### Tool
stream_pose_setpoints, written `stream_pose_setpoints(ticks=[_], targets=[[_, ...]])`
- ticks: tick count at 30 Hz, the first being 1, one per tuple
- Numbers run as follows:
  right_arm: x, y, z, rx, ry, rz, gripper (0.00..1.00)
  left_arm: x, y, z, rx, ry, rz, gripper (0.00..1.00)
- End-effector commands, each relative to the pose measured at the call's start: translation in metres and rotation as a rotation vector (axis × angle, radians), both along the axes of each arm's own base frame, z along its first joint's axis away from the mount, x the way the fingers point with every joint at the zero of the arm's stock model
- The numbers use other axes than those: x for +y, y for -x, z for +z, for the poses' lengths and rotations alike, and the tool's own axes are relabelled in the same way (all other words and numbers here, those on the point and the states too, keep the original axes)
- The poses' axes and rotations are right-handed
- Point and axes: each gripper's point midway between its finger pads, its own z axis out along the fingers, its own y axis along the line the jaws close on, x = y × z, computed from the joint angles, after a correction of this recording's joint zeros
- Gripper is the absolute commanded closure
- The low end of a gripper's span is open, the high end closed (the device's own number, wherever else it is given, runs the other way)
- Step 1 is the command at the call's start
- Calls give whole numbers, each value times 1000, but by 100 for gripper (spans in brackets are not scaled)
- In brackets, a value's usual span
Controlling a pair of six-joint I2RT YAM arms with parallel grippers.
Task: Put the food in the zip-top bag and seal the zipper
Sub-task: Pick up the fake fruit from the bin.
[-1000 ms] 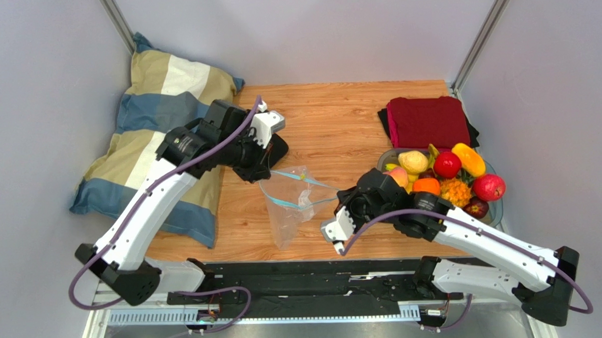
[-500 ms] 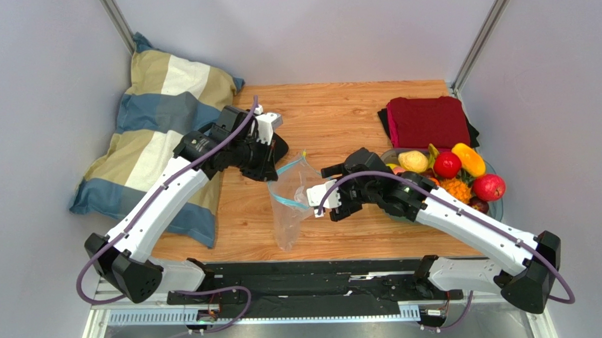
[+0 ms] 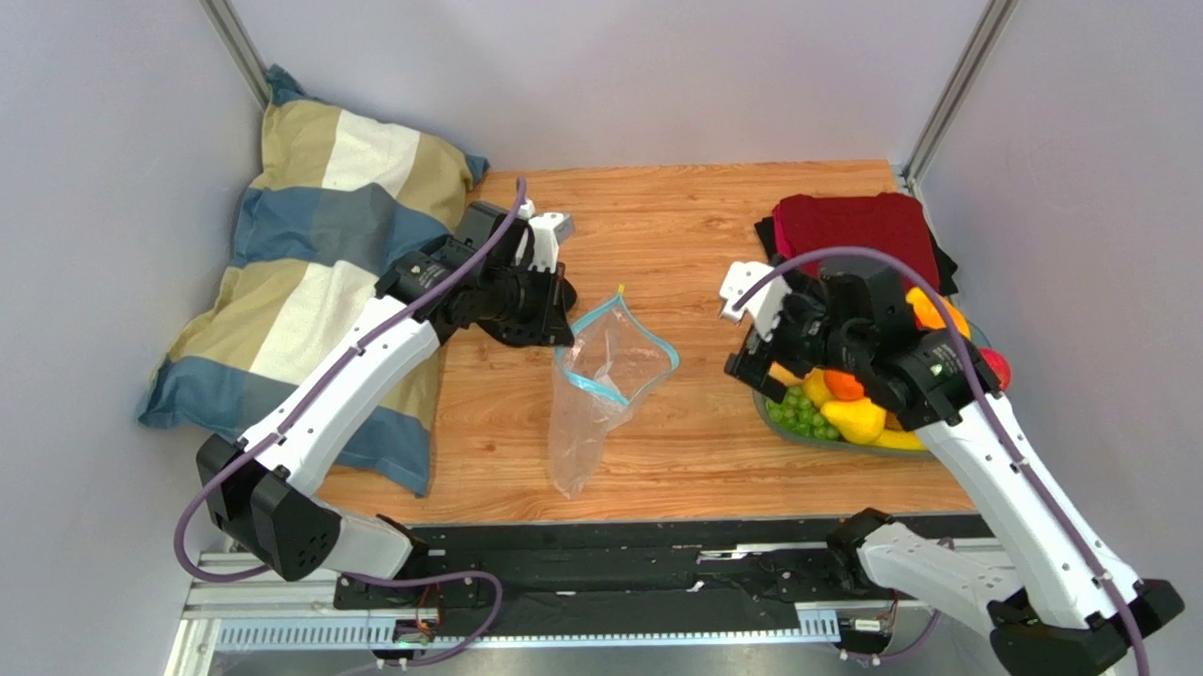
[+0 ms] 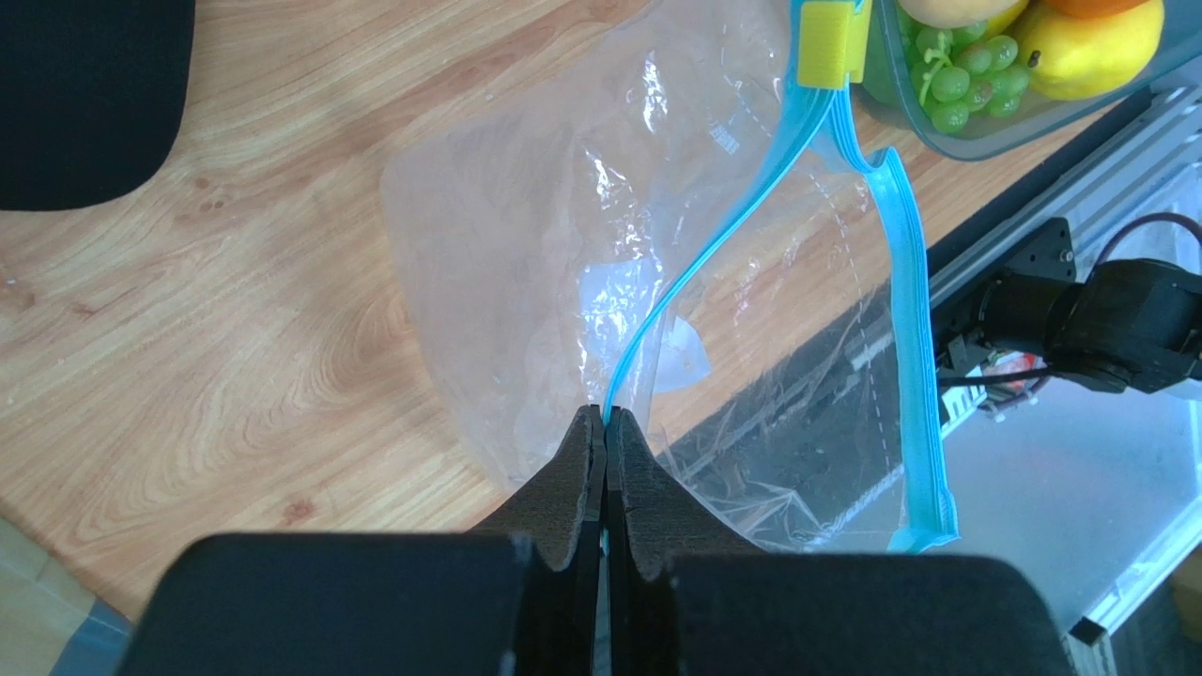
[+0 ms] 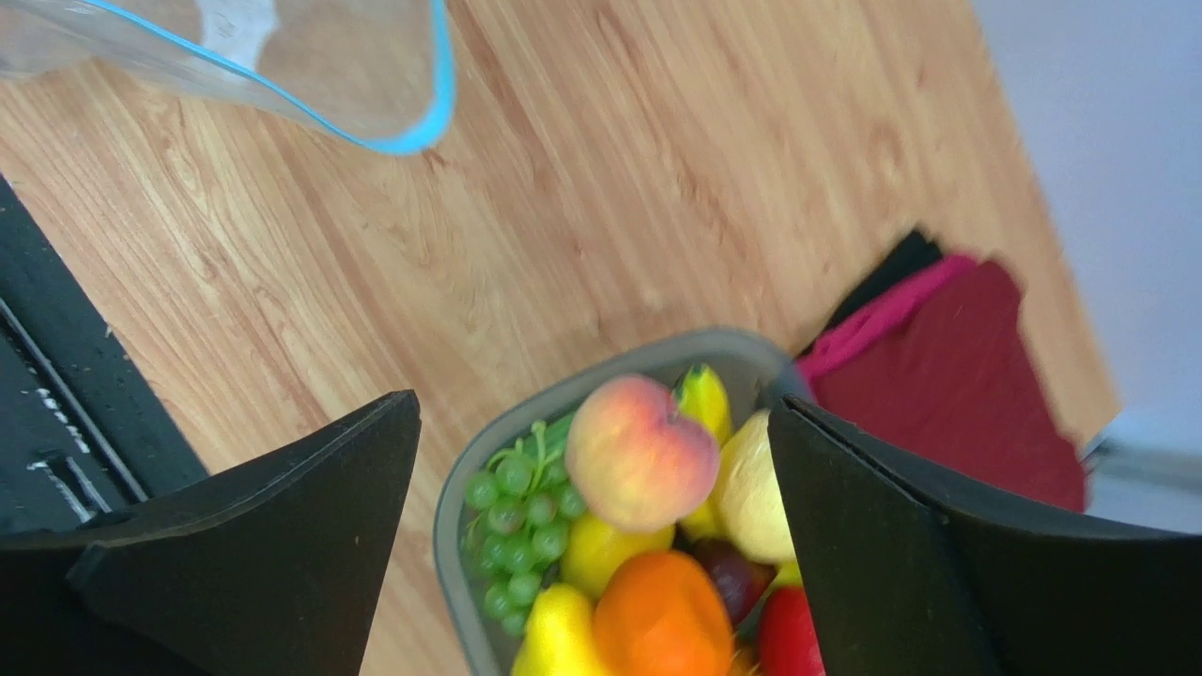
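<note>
The left gripper (image 4: 604,434) is clamped on 1 lip of the bag (image 4: 536,254), holding its mouth open — the zipper (image 4: 907,282) runs away from the fingers toward the tray (image 5: 635,348). The bag sits mid-table, between the 2 arms. The right gripper (image 5: 593,416) is spread wide over the tray — the peach (image 5: 639,454) lies straight below, between its fingers, so the pick likely falls to the right arm.

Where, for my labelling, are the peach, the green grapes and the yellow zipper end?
peach (image 5: 642,454), right wrist view, middle of its skin.
green grapes (image 5: 519,524), right wrist view, centre of the bunch.
yellow zipper end (image 4: 833,42), left wrist view, middle of the tab.
</note>
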Motion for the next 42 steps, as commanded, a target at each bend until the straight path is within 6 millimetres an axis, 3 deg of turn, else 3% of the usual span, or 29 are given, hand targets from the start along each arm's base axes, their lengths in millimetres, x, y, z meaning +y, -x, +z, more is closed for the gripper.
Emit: stream_pose_setpoints(ticks=[1, 3, 9, 23, 34, 39, 42], targets=[[-31, -7, -21, 215, -99, -211, 0, -8, -10, 18, -37, 48, 4, 100], [-49, -23, -34, 298, -118, -332, 0, -10, -9, 16, -29, 48, -1, 100], [-68, -52, -64, 466, -130, -521, 0, -9, -9, 16, -32, 48, -4, 100], [-88, -63, -140, 609, 19, -659, 0, -10, -10, 15, -33, 48, -9, 100], [-94, -65, -164, 644, 58, -704, 0, -11, -9, 13, -27, 49, -15, 100], [-96, -67, -164, 640, 70, -708, 0, -11, -9, 14, -27, 51, -18, 100], [-94, -69, -153, 627, 56, -698, 13, -12, -8, 14, -25, 54, -22, 100]])
